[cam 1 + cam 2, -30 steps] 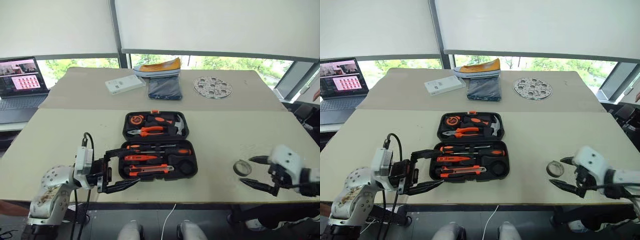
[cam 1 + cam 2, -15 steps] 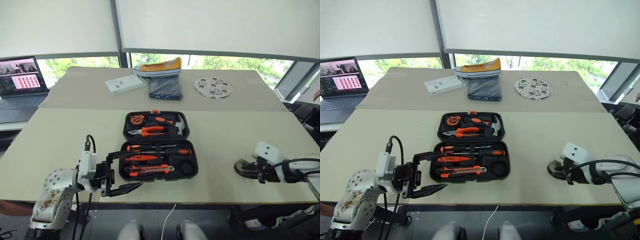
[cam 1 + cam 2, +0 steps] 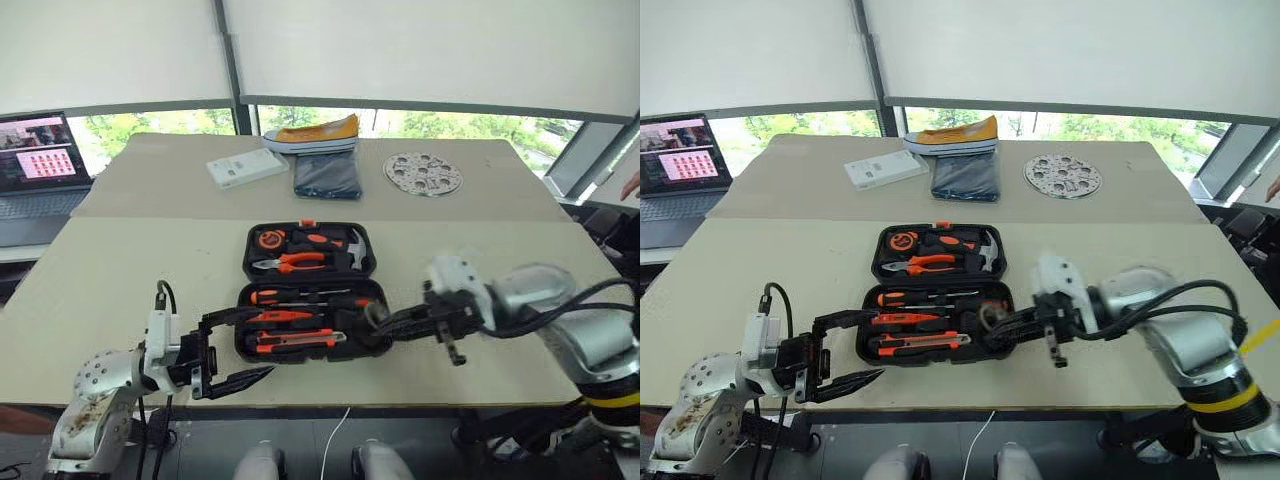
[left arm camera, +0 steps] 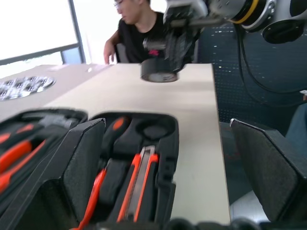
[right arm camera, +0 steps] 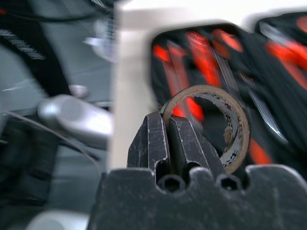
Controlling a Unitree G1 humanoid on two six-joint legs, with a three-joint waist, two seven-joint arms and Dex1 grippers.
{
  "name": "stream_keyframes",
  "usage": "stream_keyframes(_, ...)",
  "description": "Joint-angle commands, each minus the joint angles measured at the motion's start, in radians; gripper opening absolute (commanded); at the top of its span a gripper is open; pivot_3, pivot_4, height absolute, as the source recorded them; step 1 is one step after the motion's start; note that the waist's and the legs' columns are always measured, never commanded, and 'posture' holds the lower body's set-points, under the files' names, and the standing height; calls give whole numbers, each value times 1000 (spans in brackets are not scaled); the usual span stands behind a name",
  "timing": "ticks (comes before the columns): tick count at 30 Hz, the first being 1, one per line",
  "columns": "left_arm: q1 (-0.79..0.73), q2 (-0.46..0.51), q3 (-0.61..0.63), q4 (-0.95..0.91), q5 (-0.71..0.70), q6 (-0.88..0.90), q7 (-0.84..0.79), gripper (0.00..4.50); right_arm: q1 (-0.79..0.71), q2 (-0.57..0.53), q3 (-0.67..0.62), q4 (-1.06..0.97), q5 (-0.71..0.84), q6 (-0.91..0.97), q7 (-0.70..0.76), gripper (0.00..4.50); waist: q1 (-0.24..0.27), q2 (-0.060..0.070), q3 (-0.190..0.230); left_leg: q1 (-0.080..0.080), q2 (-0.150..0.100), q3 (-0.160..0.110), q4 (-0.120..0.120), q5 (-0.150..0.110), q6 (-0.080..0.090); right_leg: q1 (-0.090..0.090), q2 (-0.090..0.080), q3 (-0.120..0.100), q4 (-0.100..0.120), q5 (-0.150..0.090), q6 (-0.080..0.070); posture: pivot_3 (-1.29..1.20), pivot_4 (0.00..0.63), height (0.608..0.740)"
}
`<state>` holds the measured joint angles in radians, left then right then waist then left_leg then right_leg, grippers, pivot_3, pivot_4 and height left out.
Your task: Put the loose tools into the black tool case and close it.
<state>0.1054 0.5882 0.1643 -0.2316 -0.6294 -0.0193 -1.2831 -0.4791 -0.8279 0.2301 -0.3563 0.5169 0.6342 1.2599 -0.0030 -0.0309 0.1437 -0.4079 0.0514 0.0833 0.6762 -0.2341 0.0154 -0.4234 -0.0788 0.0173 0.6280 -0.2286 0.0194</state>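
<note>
On the near table (image 3: pixel 100 270) the open tool case (image 3: pixel 312 290) lies between the arms. The right gripper (image 3: pixel 992 322), clamped on the roll's (image 5: pixel 211 124) thin wall, carries it above the case's near right corner, where a slip could send it rolling away. The left gripper (image 3: pixel 236 350), wide open and empty, sits by the near left corner and could nudge the case.

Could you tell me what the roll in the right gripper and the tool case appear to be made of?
Roll: looks like a tape roll on a brownish cardboard core, matte, with a scuffed inner wall; hedged.
Case: seemingly black moulded plastic, dull finish, with recesses shaped to the tools.
Right gripper: shut on the roll's wall.
</note>
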Motion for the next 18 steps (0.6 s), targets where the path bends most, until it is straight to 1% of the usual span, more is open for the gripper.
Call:
stream_keyframes(1,31,0,22,-36,-7,-31,-1,4500,-51,6,103,60,-130,-8,-28,20,2,0,0,0,0,0,0,0,0,-1,-1,0,0,0,0,0,150,740)
stream_keyframes(6,33,3,19,-24,6,-34,1,4500,-82,12,149,116,-200,-18,-26,20,7,0,0,-2,-2,1,0,0,0,-1,-4,0,-1,1,0,0,150,740)
stream_keyframes(9,12,3,9,-18,12,-23,10,4500,-126,24,158,169,-245,-14,-42,20,6,0,0,-2,-2,1,0,0,0,-2,-2,-1,-1,1,0,0,150,740)
stream_keyframes(11,7,16,-4,-26,-2,13,2,4500,-128,5,173,176,-270,-29,-15,20,6,0,0,-1,-1,2,0,0,0,-2,0,-1,-1,1,-1,0,150,740)
stream_keyframes(14,2,30,-7,-20,6,9,-19,4500,-119,-23,182,168,-284,-29,18,20,5,0,0,-1,0,3,0,0,0,-1,1,-1,0,1,-1,0,150,740)
stream_keyframes(18,-16,36,11,3,14,0,-9,4500,-118,-31,186,144,-271,30,31,20,5,0,0,-1,0,3,0,0,0,-1,1,-1,0,1,-1,0,150,740)
